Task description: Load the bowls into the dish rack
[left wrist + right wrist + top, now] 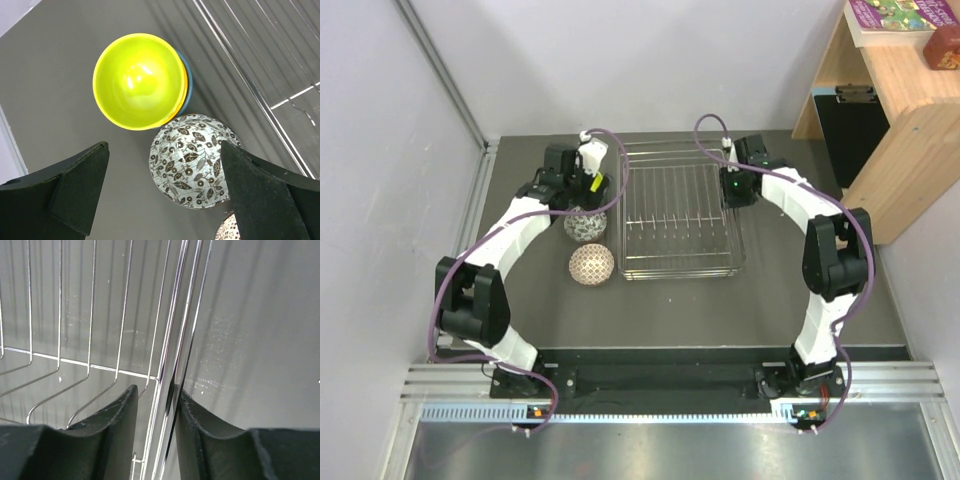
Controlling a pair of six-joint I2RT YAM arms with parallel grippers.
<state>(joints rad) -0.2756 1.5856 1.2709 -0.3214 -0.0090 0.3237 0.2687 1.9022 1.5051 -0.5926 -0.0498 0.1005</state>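
The wire dish rack [675, 210] sits mid-table with no bowls in it. A lime-yellow bowl [137, 80] sits upright, nested in an orange bowl [184, 93], which sits in a blue one [189, 75], left of the rack. A white bowl with a brownish-grey pattern [195, 160] sits upright beside them, also visible from above [585, 226]. A pinkish-red patterned bowl [591, 264] lies nearer. My left gripper [165, 190] is open and empty above the bowls. My right gripper [155, 395] is opening around the rack's right rim wire [172, 355].
A wooden shelf unit [890, 120] stands at the back right, on the table. A metal rail [480, 190] borders the table's left side. Grey walls close the back and left.
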